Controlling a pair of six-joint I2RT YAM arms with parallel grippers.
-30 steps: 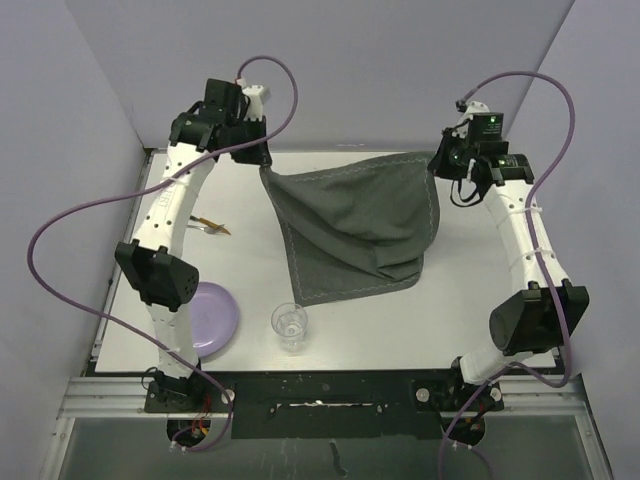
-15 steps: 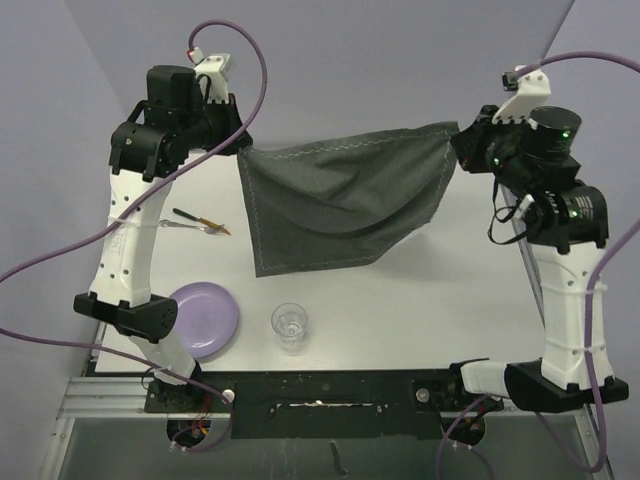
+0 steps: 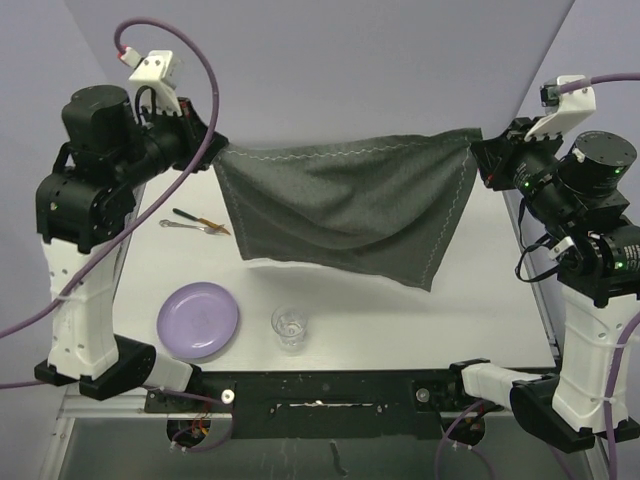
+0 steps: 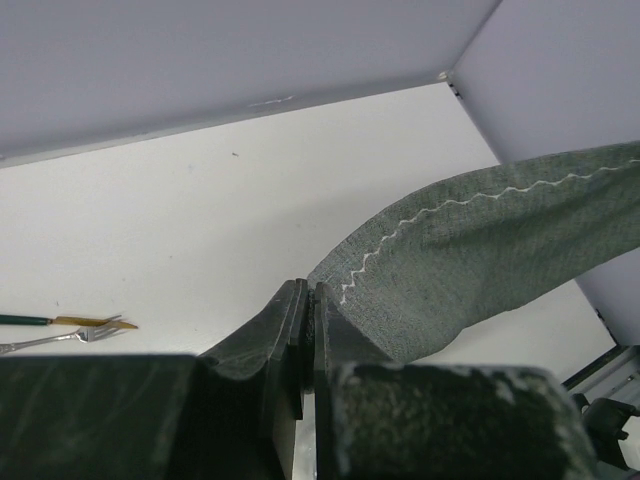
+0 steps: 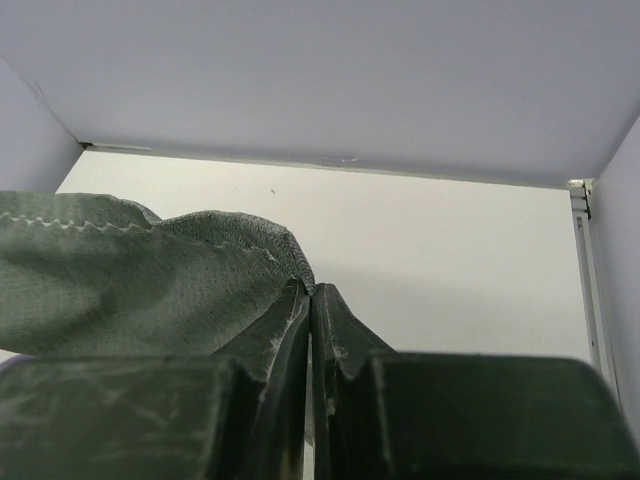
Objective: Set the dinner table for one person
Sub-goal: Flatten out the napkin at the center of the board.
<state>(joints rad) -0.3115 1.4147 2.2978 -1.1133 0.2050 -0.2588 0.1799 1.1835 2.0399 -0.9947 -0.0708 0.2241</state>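
The dark grey cloth placemat [image 3: 345,205] hangs stretched in the air above the white dinner table [image 3: 480,300]. My left gripper [image 3: 215,150] is shut on its left top corner; in the left wrist view [image 4: 310,292] the cloth [image 4: 480,250] runs off to the right. My right gripper [image 3: 480,150] is shut on its right top corner; in the right wrist view [image 5: 308,290] the cloth [image 5: 150,280] runs off to the left. A purple plate [image 3: 198,320] and a clear glass [image 3: 289,327] stand near the front edge. A fork and a green-handled knife [image 3: 198,222] lie at the left.
Grey walls close the table at the back and both sides. The fork and knife also show in the left wrist view [image 4: 70,328]. The black rail with the arm bases [image 3: 320,400] runs along the near edge.
Both arms have risen and spread apart, lifting the placemat off the table. The cloth went from bunched and drooping to hanging stretched between the two grippers.
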